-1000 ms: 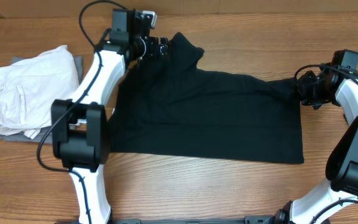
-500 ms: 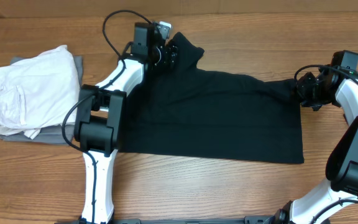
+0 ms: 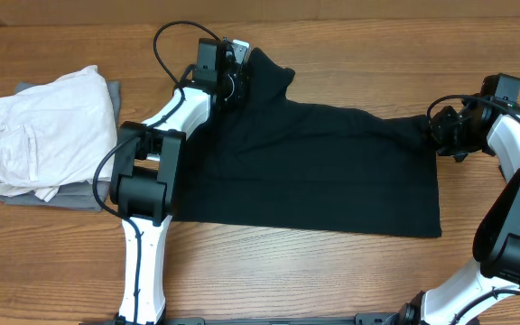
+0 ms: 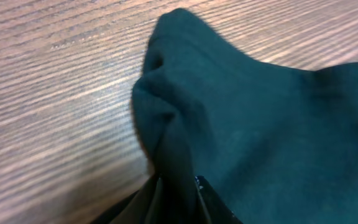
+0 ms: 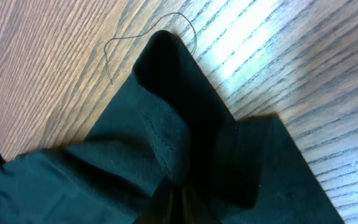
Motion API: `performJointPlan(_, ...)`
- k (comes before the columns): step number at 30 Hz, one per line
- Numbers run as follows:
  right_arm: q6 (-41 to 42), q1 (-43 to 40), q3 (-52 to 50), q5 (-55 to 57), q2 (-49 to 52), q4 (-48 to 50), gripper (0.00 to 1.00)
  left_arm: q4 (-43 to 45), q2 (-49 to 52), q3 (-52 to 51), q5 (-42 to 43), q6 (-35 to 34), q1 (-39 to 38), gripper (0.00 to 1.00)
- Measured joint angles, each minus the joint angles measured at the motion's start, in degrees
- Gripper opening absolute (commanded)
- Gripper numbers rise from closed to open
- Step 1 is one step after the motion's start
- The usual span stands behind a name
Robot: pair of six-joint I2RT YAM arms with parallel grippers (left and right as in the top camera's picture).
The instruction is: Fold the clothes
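A black garment point(image 3: 314, 167) lies spread flat across the middle of the wooden table. At its far upper-left corner, a raised flap, my left gripper point(image 3: 239, 83) is closing on the cloth. The left wrist view shows a bunched fold of that black garment point(image 4: 260, 112) between the jaws of the left gripper point(image 4: 178, 183). My right gripper point(image 3: 433, 131) holds the garment's upper-right corner. In the right wrist view the hemmed corner of the black garment point(image 5: 104, 168) runs down into the shut jaws of the right gripper point(image 5: 179, 186).
A folded white pair of trousers point(image 3: 39, 135) rests on a folded grey garment point(image 3: 70, 197) at the table's left side. A loose thread point(image 5: 114, 50) lies on the wood beside the right corner. Bare wood point(image 3: 287, 271) runs along the front.
My left arm came down to the garment's upper-left corner and its jaws began closing on the cloth. The right arm and the garment stayed put.
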Motion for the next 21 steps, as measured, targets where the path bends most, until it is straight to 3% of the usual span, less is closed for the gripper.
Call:
performJointPlan(6, -0.8, 0.0, 0.0, 2.1, 0.0, 1.0, 0.04, -8.0, -7.6, 0.0, -1.4, 1.6, 0.0, 0.18)
performJointPlan(14, -1.3, 0.0, 0.0, 4.1, 0.0, 9.9, 0.04, -18.8, -19.2, 0.3, -11.2, 6.3, 0.0, 0.15)
performJointPlan(16, -1.3, -0.2, 0.0, 4.2, 0.0, 10.6, 0.04, -20.9, -19.6, 0.3, -13.6, 7.1, 0.0, 0.29)
performJointPlan(19, -1.2, -0.9, 0.0, 4.4, 0.0, 10.3, 0.04, -21.4, -19.2, 0.3, -12.7, 7.4, 0.2, 0.71)
performJointPlan(21, -1.1, -1.1, 0.0, 4.4, 0.0, 10.1, 0.04, -20.0, -19.1, 0.3, -10.9, 7.5, 0.2, 0.75)
